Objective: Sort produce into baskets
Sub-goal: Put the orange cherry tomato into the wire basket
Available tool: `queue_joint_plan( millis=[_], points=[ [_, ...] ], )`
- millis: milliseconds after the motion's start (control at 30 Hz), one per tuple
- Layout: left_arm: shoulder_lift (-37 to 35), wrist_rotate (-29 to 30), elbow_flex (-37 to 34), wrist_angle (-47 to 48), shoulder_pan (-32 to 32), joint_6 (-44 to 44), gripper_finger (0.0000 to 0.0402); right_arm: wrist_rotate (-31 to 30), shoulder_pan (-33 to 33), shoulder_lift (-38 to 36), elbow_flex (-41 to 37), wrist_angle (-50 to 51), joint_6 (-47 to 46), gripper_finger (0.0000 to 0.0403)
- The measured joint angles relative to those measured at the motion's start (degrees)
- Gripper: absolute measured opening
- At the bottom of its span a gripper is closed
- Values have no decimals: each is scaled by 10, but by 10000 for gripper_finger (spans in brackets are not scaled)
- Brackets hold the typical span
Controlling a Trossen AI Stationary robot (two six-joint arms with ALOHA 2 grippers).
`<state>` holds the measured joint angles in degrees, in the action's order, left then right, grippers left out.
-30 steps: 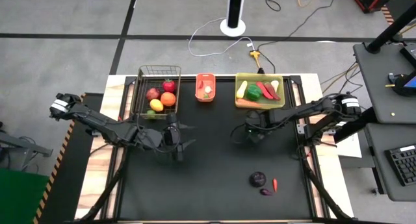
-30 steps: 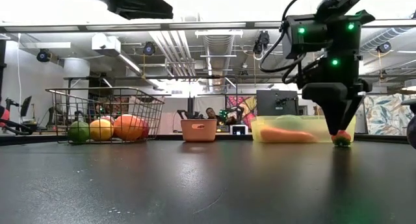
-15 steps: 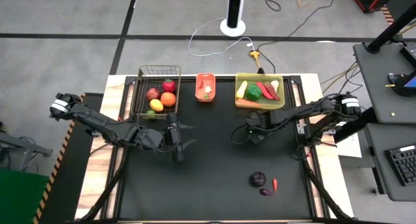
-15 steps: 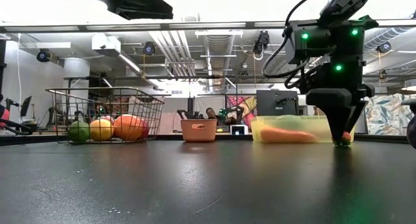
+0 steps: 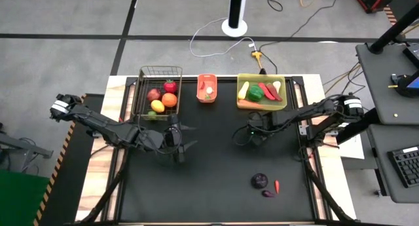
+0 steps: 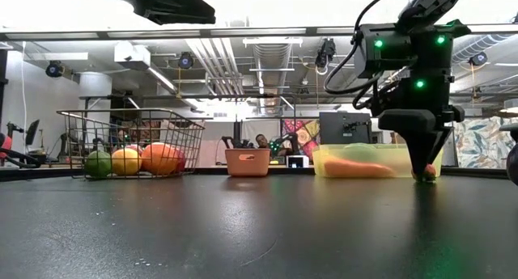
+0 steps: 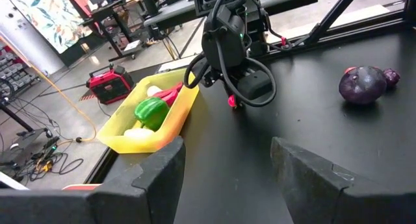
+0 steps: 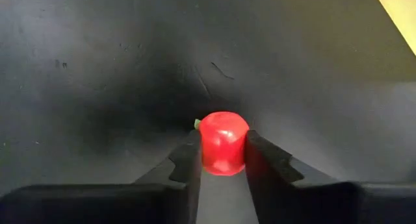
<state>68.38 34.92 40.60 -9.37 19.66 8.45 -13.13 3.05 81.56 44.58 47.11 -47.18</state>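
Note:
My right gripper [image 5: 251,136] stands mid-table in front of the yellow-green bin [image 5: 261,92], fingers pointing down and shut on a small red apple [image 8: 223,141], which also shows in the low view [image 6: 428,172]. My left gripper [image 5: 188,137] is open and empty, left of centre, in front of the wire basket [image 5: 159,90], which holds several fruits. The small orange basket [image 5: 207,88] stands between the two. A purple eggplant [image 5: 260,180], a red chilli [image 5: 277,185] and a small purple piece [image 5: 267,193] lie on the mat at the near right. My right gripper pinches the small red apple by its two opposite sides [image 8: 242,145] between its two fingertips [image 8: 261,160]. The fingers come from above, pointing down. The apple sits at table level with its underside on the black mat, a green leaf showing at its side.
The yellow-green bin holds a green pepper [image 5: 255,92], red chillies, a carrot and pale pieces. The black mat [image 5: 209,180] is bare in the middle and near left. Table frame rails run along both sides.
My right gripper has gone down toward the table, so its fingers now reach lower around the small red apple. The apple has stayed where it was.

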Motion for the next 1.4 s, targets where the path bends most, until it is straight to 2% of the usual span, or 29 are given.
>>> queue_joint_plan(
  millis=[200, 267, 367, 433, 633, 867, 1033, 1133, 1400],
  points=[
    [0, -6, 0, 0, 0, 0, 210, 7, 0, -10, 6, -2, 6, 84],
    [0, -52, -2, -1, -1, 4, 210, 21, -1, -21, 11, -23, 9, 90],
    [0, -153, -8, -13, -1, 14, 210, 42, -10, -40, 11, -105, 24, 93],
    [0, -183, -9, -22, 0, 11, 210, 54, -18, -49, 11, -177, 42, 94],
    [0, -184, -10, -40, -1, -13, 210, 98, -33, -47, 10, -430, 125, 95],
    [0, -174, -10, -66, -1, -14, 210, 169, -36, -28, 10, -637, 198, 95],
    [14, -112, -10, -84, 0, 32, 210, 213, -35, -6, 10, -743, 212, 95],
    [38, -107, -10, -113, 0, 72, 210, 242, -35, 12, 10, -805, 196, 95],
    [80, -80, -10, -165, 2, 94, 226, 259, -35, 38, 10, -825, 164, 96]
  ],
)
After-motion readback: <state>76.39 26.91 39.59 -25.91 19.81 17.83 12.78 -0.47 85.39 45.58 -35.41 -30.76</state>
